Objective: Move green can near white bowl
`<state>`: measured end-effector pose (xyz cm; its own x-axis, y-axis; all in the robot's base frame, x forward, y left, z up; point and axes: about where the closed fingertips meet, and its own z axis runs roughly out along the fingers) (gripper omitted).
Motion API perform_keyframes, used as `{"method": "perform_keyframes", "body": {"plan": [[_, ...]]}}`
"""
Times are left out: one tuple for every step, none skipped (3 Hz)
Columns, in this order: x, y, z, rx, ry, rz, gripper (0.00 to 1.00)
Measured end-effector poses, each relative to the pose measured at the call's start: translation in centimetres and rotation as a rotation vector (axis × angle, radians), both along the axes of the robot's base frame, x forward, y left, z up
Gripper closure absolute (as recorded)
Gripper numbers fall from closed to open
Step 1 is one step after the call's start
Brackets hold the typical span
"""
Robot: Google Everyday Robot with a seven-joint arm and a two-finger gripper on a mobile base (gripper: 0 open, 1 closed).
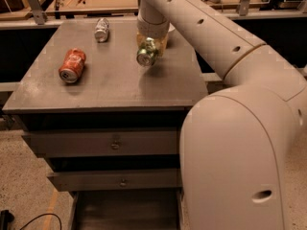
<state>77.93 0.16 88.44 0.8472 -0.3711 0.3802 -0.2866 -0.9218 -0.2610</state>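
Claw, i.e. the gripper (150, 43), hangs over the far right part of a grey table (110, 87), pinching the green can (147, 54) from above. Can is held on its side, silver end facing the viewer, and looks lifted clear of the top, w/ a soft shadow beneath it. White bowl (171, 28) shows only as a thin sliver just behind and to the right of the wrist; most of it is hidden by the arm. Orange-red can (72, 65) lies on its side at the left, well apart; silver can (101, 29) lies near the far edge.

Step in hand, prob.: the set-down beside the bowl. To do it well: keep the grip firm until the can touches the table, lower slowly, and stop short of the bowl's rim so nothing gets knocked. A can on its side may roll once let go, so release gently and lift straight up.
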Motion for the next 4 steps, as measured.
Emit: {"method": "perform_keyframes", "body": {"plan": [[1.8,-0.2,-1.2,0.003,0.026,-0.007,0.82],[3.2,-0.8,-2.5,0.046,0.076,-0.023,0.57],[4.0,-1.2,-2.8,0.073,0.088,-0.031,0.35],[4.5,-1.6,-2.7,0.093,0.085,-0.042,0.11]]}}
